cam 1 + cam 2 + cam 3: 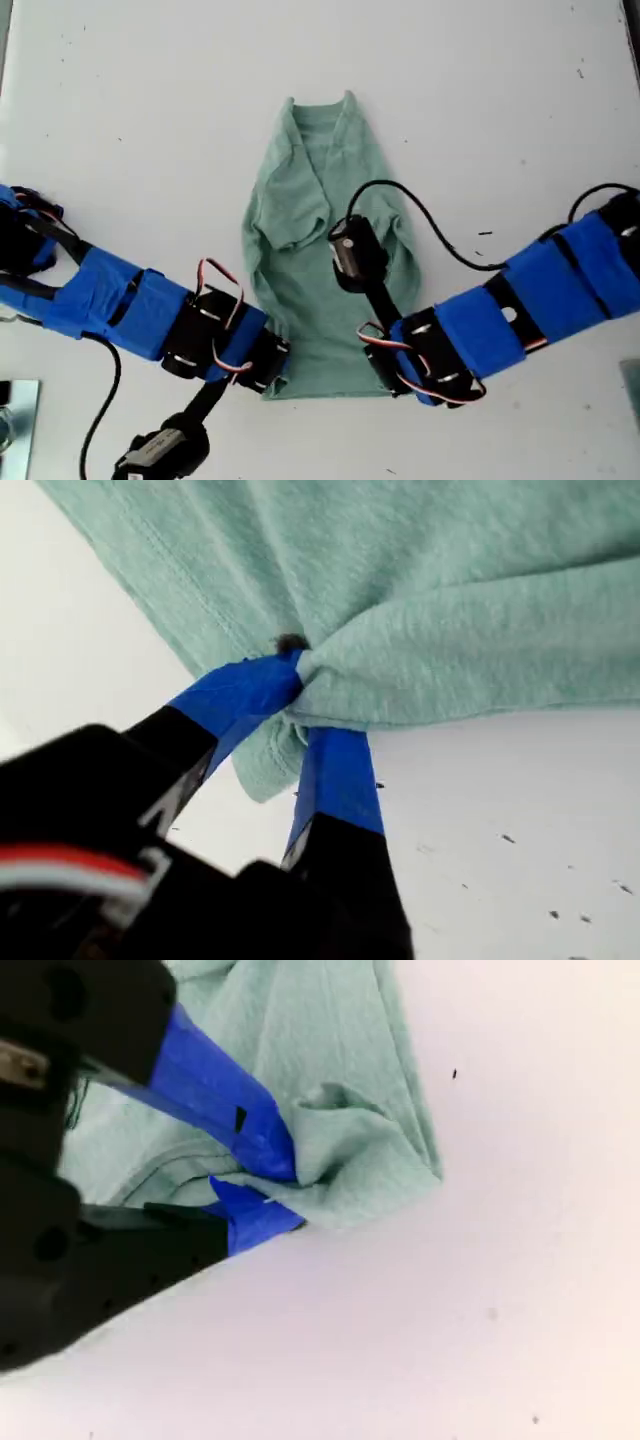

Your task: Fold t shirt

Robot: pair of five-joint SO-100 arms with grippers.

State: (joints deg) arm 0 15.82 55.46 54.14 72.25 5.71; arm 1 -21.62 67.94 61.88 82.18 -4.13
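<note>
The pale green t shirt (300,290) lies on the white table (150,120), neck toward the far edge, its sides folded inward into a narrow strip. My first gripper (278,372) comes from the exterior view's left and is shut on the near hem corner on that side. In its wrist view, the blue-taped fingers (250,695) pinch a bunch of the t shirt (450,600). My second gripper (380,372) comes from the exterior view's right and is shut on the other near hem corner. There its blue fingers (250,1130) clamp crumpled t shirt cloth (350,1150).
Both arms' black cables loop over the table; one cable (440,235) arcs beside the shirt. A small shiny object (15,420) sits at the exterior view's lower left corner, and a grey edge (632,385) shows at its right border.
</note>
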